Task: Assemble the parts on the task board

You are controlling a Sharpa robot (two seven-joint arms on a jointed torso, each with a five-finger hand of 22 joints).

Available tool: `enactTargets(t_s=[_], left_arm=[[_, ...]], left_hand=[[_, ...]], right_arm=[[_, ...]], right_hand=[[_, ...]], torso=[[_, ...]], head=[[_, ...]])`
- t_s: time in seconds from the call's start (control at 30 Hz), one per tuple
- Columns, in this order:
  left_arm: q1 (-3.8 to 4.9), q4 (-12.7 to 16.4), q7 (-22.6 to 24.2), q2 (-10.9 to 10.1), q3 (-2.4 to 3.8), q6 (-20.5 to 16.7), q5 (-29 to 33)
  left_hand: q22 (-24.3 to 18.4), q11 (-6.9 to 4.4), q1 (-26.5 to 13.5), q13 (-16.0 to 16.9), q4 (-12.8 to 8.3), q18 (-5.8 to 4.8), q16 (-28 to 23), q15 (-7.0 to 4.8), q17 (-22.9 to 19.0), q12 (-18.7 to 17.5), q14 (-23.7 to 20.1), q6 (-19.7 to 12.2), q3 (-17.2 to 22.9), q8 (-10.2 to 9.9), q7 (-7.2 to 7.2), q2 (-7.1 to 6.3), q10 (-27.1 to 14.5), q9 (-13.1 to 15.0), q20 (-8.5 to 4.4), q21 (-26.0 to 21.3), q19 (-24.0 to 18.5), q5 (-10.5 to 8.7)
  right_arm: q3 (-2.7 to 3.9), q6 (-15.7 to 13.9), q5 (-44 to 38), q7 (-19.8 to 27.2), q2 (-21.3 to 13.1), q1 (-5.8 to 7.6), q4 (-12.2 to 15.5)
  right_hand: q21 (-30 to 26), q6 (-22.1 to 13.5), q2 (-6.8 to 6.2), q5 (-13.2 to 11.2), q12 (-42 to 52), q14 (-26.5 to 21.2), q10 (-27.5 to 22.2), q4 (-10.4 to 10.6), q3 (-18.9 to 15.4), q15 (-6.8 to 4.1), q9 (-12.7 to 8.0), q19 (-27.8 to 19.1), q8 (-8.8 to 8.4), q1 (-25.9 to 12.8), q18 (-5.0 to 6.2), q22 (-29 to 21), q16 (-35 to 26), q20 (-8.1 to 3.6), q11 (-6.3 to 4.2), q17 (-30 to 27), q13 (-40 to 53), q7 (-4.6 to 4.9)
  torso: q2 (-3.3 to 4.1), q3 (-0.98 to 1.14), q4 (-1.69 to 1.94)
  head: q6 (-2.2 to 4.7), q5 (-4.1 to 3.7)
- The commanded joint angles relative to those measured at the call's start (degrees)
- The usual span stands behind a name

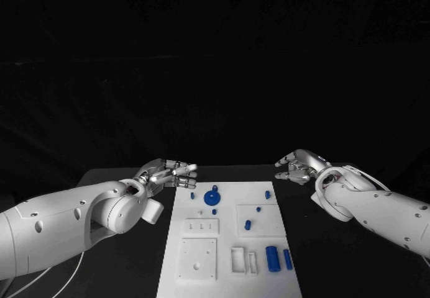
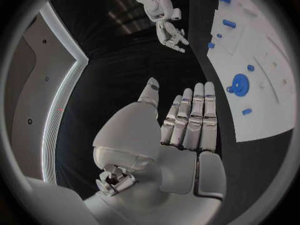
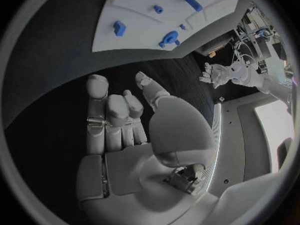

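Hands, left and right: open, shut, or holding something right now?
Left hand: open, holds nothing, beside the task board's far left corner.
Right hand: open, holds nothing, fingers loosely curved, off the board's far right corner.

The task board [image 1: 228,248] looks like matt white plastic, smooth, with shallow moulded recesses. The parts, such as the round blue piece [image 1: 211,198], look like matt blue plastic. The tabletop [image 1: 134,248] is dull black and unreflective. Each robot hand, left [image 1: 168,174] and right [image 1: 300,166], has a satin silver metallic finish.
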Motion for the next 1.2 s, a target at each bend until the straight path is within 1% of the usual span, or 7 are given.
enactTargets(t_s=[0.03,0.17,0.2,0.33,0.63,0.8,1.2], left_arm=[[-0.22,-0.1,1.0,-0.1,0.04,1.9,-0.4],[-0.38,-0.2,1.1,-0.2,0.04,2.3,-0.7],[-0.41,-0.2,1.1,-0.2,0.05,2.3,-0.7],[-0.59,-0.4,1.1,-0.2,0.05,2.5,-0.8],[-0.84,-0.2,1.1,-0.1,0.06,2.8,-1.1],[-0.86,0.0,1.0,-0.2,0.07,2.7,-1.3],[-0.86,0.3,0.9,-0.1,0.09,2.8,-1.5]], left_hand=[[-0.1,0.15,0.2,0.1,-0.4,-0.3,-0.3,0.23,0.0,0.2,-1.0,-0.3,0.1,0.0,0.25,0.09,-1.0,-0.1,0.34,-0.3,-0.5,-0.02],[-0.1,0.39,0.2,0.1,-0.5,-0.13,-0.4,0.57,0.0,0.2,-2.1,-0.4,0.1,0.0,0.29,0.07,-1.8,-0.1,0.7,-0.7,-1.1,-0.05],[-0.1,0.39,0.2,0.1,-0.5,-0.13,-0.4,0.57,0.0,0.2,-2.1,-0.4,0.1,0.0,0.29,0.07,-1.8,-0.1,0.7,-0.7,-1.1,-0.05],[-0.1,0.39,0.2,0.1,-0.6,-0.04,-0.3,0.59,0.0,0.2,-2.1,-0.4,0.2,0.0,0.32,0.06,-1.9,-0.1,0.78,-0.8,-1.1,-0.03],[0.0,0.42,0.2,0.1,-0.6,0.05,-0.3,0.61,0.0,0.3,-2.1,-0.6,0.2,0.0,0.34,0.11,-1.9,-0.1,0.85,-0.8,-1.2,0.02],[0.0,0.42,0.2,0.1,-0.6,0.07,-0.3,0.59,0.0,0.3,-2.0,-0.5,0.2,0.0,0.32,0.1,-1.9,-0.1,0.85,-0.8,-1.2,0.0],[0.0,0.42,0.2,0.1,-0.6,0.07,-0.3,0.59,0.0,0.3,-2.0,-0.5,0.2,0.0,0.32,0.1,-1.9,-0.1,0.85,-0.8,-1.2,0.0]], right_arm=[[0.03,3.0,3.1,4.5,0.6,-0.32,-2.1],[0.04,4.0,3.6,5.0,1.7,-1.22,-4.7],[0.04,4.2,3.7,5.2,2.0,-1.46,-5.3],[0.04,5.6,3.8,6.0,4.1,-2.5,-8.3],[0.04,8.4,1.2,5.2,6.7,-4.1,-11.9],[0.05,9.1,0.6,5.0,7.0,-4.33,-12.3],[0.05,9.2,0.3,4.9,8.2,-4.55,-13.3]], right_hand=[[-1.7,0.1,0.3,-1.8,-1.3,-0.5,-1.2,0.1,-0.5,0.07,-0.1,1.6,-0.13,0.6,0.63,-0.3,-1.3,0.29,-0.12,-0.9,-0.8,0.04],[-3.7,-0.5,0.58,-2.9,-2.4,-0.8,-1.8,0.4,-1.8,-0.07,0.0,1.4,-0.1,1.1,0.59,-0.8,-2.6,0.16,-0.07,-1.8,-1.7,0.02],[-3.9,-0.7,0.57,-2.8,-2.4,-0.8,-1.8,0.4,-2.0,-0.07,0.0,1.4,-0.12,1.1,0.58,-0.8,-2.6,0.15,-0.09,-1.8,-1.8,0.07],[-4.6,-1.6,0.74,-2.0,-2.5,-0.9,-2.1,0.2,-3.0,-0.16,-0.1,1.5,-0.13,1.6,0.52,-0.6,-2.8,0.08,-0.14,-1.9,-2.1,0.1],[-5.4,-2.2,0.95,-0.5,-2.5,-0.8,-2.0,-1.1,-4.4,-0.74,0.0,1.8,-0.12,1.9,-0.01,0.0,-2.7,-0.49,-1.1,-1.6,-2.2,-0.73],[-5.5,-2.2,0.87,3.9,-2.5,-0.8,-2.1,-2.0,-3.8,-0.79,0.0,1.9,-0.12,1.7,-0.1,0.3,-2.8,-0.57,-1.18,-1.5,-2.1,-0.73],[-5.8,-2.2,1.01,5.1,-2.6,-0.8,-2.1,-3.0,-2.9,-0.83,0.0,2.0,-0.13,0.8,-0.11,0.9,-2.7,-0.61,-1.21,-1.3,-2.1,-0.71]], torso=[[-0.18,0.74,-0.62],[-0.03,1.1,-0.76],[-0.02,0.96,-0.67],[-0.01,1.26,-0.69],[0.4,1.74,-0.18],[0.29,1.65,-0.32],[0.37,1.57,-0.01]], head=[[-0.11,0.3],[-0.36,0.4],[-0.49,0.3],[-1.22,0.06],[-1.73,-0.49],[-1.92,-0.65],[-1.77,-0.87]])
